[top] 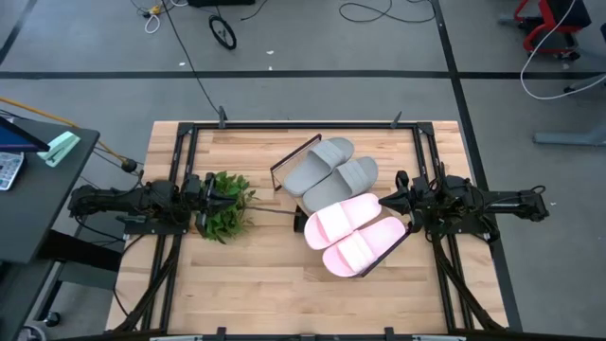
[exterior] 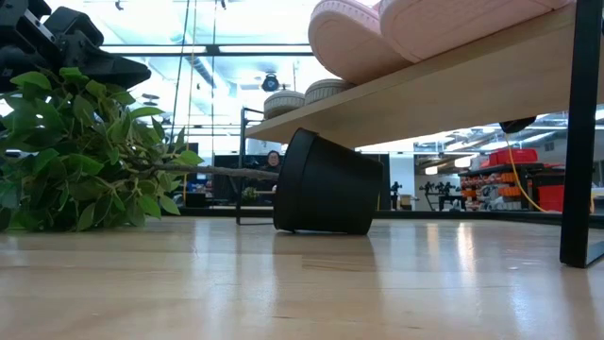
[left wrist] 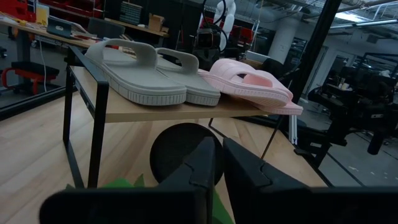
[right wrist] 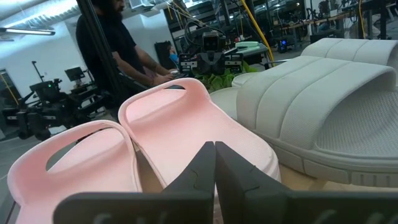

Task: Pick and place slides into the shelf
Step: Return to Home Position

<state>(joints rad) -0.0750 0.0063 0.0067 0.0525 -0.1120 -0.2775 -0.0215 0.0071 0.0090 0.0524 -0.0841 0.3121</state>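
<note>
1. While both arms are held raised at opposite sides of the worktop, we note the left jaws closed on nothing, tips pressed together in the left wrist view.
2. The right jaws are likewise closed and empty, tips meeting in the right wrist view.
3. The left arm reaches in from the left, its jaws over the leaves of the plant.
4. The right arm reaches in from the right, its jaws just beside the pink slides and pointing at them.
5. The shelf stands diagonally mid-worktop, and all four slides are on its board.
6. The grey slides lie side by side at the far-left end. The pink pair lies side by side at the near-right end, just beside the grey pair.
7. The plant lies toppled. Its black pot is on its side on the worktop under the shelf, with the stem running out to the leaves at left.
8. Beyond the worktop, in the right wrist view, a person in a dark top stands at a bench.
</note>
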